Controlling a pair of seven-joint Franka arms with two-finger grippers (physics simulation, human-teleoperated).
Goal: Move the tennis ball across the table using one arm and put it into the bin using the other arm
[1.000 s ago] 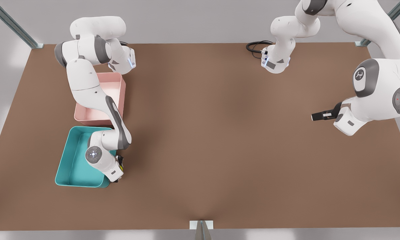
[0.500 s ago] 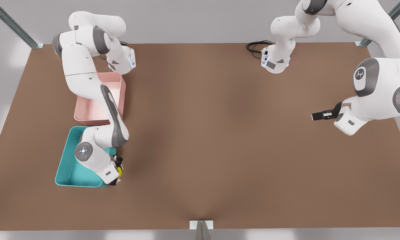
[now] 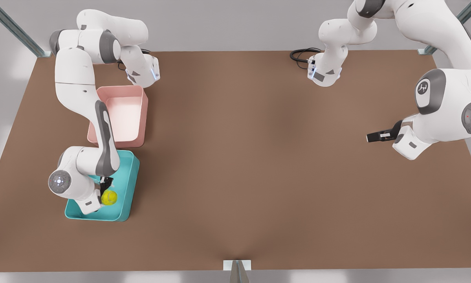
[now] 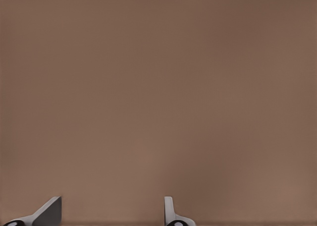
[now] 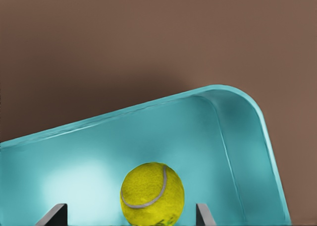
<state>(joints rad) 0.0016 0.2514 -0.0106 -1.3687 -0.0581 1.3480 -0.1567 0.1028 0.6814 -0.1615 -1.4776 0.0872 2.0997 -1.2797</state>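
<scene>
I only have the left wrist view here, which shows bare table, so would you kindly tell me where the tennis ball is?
Observer: The tennis ball is inside the teal bin, at the front view's left.
Operator: Is it gripped?
Observer: No; the right gripper is open over the bin, fingers clear of the ball on both sides.
Operator: And my left gripper?
Observer: The left gripper waits open above the table at the front view's right, far from the bin.

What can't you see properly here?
Front view: its own arm hides most of the right gripper, above the bin, and part of the pink tub.
Right wrist view: the edge cuts off the underside of the tennis ball; touching the floor is unclear.
Left gripper waits over the table.
</scene>
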